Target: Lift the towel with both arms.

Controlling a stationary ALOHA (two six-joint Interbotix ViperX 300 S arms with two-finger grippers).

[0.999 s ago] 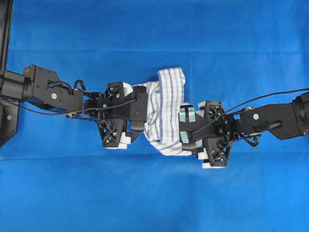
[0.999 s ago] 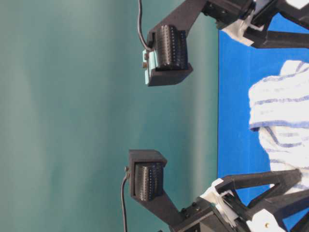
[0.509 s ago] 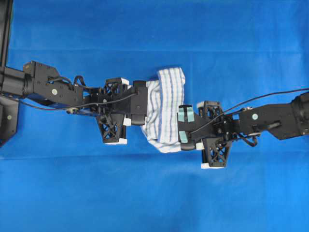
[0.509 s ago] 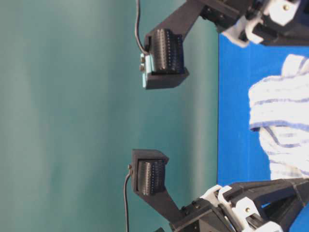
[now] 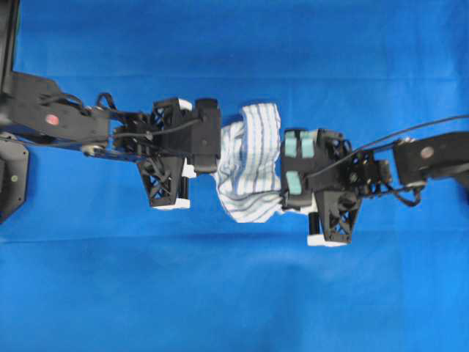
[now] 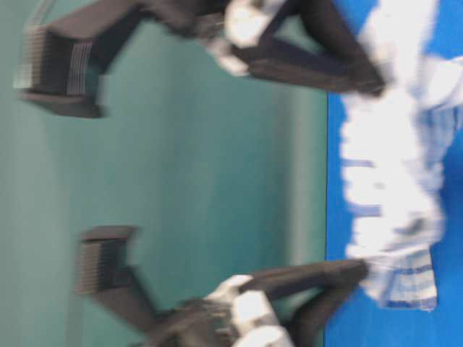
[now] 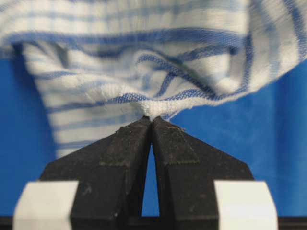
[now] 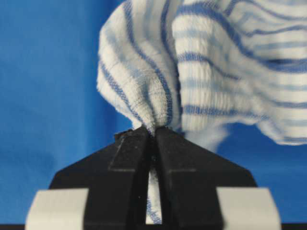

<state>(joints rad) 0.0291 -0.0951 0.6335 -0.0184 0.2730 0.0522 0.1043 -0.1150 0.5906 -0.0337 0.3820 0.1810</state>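
Both grips look set; left gripper (image 7: 151, 120) has its jaws pressed together on a small pinch of the towel (image 7: 144, 62) hem, right gripper (image 8: 154, 130) is clamped on a thicker fold with cloth running down between the jaws; towel (image 5: 249, 165) hangs bunched between the two arms over the blue table cloth (image 5: 234, 293); from the side view it looks at least partly off the surface, though that frame is too blurred for us to say whether the lowest corner still touches; we judge the lift as underway. To do it well we'd raise both arms at the same rate and keep them level; left bite is thin, right at the edge, so no jerks and no pulling the grippers apart, or it may slip out; keep the sag between them; don't stretch it taut.
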